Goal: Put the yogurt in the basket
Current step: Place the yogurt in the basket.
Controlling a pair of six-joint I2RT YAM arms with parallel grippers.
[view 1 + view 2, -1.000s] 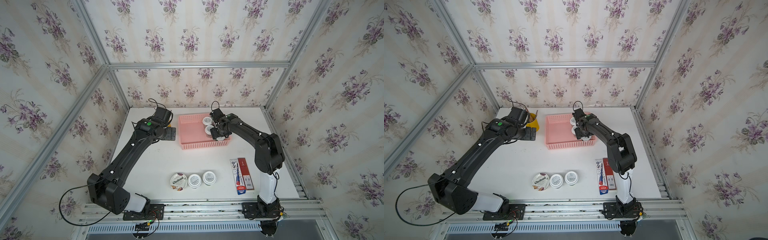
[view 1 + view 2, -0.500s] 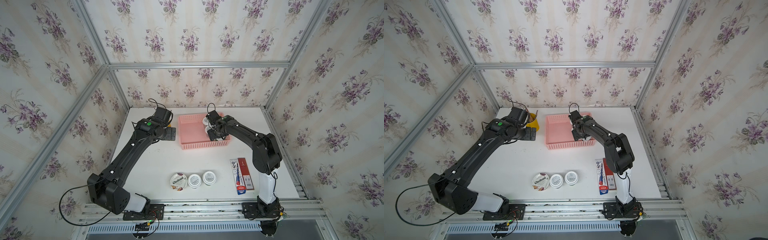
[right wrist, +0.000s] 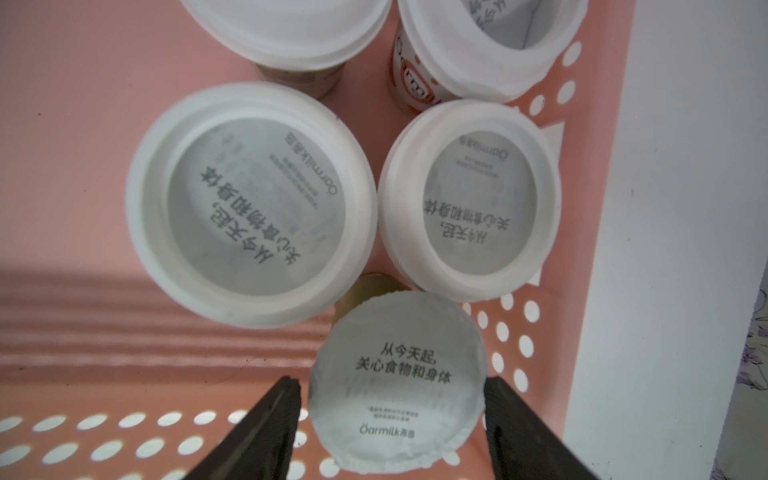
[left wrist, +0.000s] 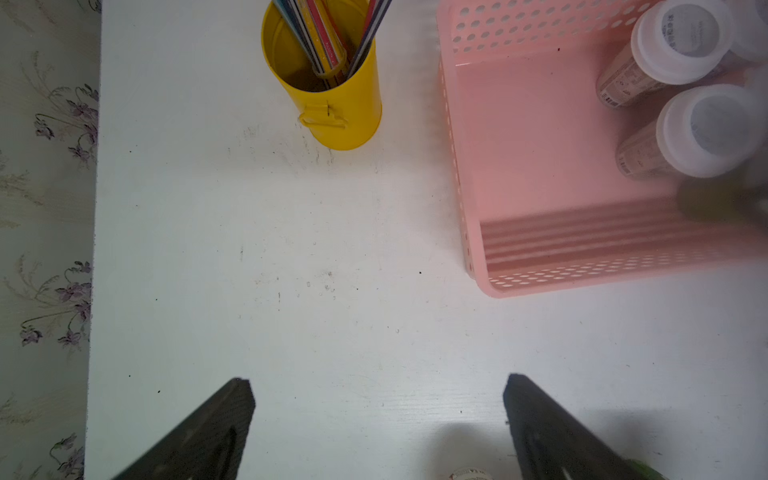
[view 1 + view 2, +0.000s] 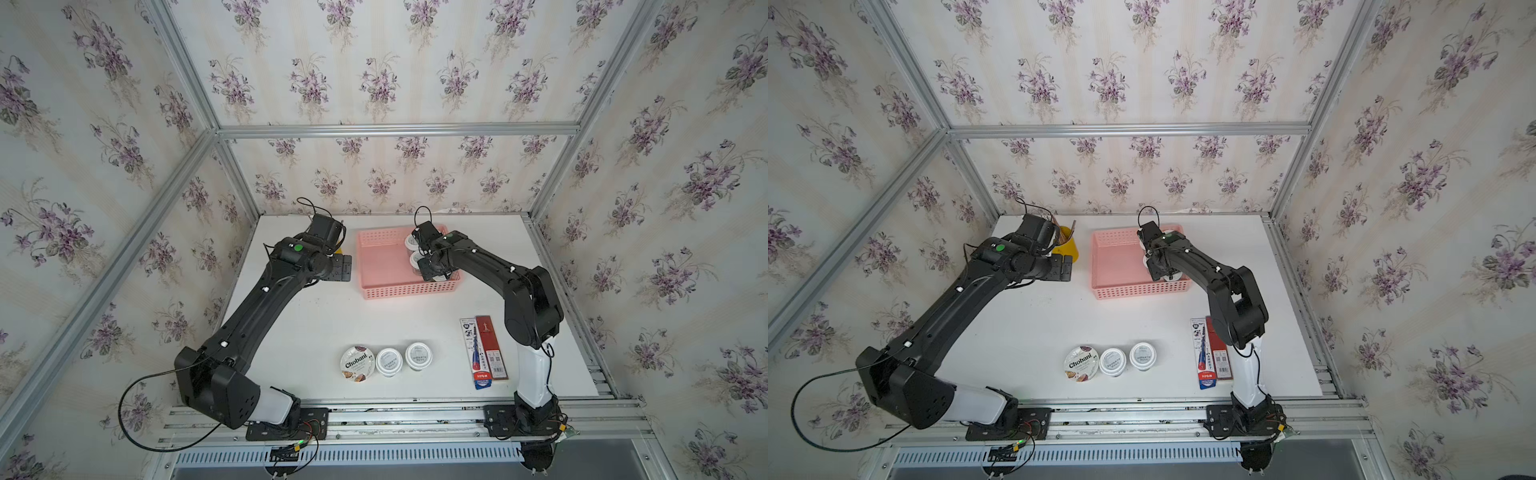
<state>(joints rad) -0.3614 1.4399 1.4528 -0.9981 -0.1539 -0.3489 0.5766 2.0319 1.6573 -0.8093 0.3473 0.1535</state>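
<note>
Right gripper (image 3: 390, 384) is straddling a likely light, dentable yogurt cup (image 3: 399, 365) by its sides in the basket (image 3: 62, 166), can't tell if squeezing.

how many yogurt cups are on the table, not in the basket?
3, in a row near the front edge of the table: the Chobani cup, a white-lidded cup beside it, and another white-lidded cup next along. Others may be hidden from view.
</note>
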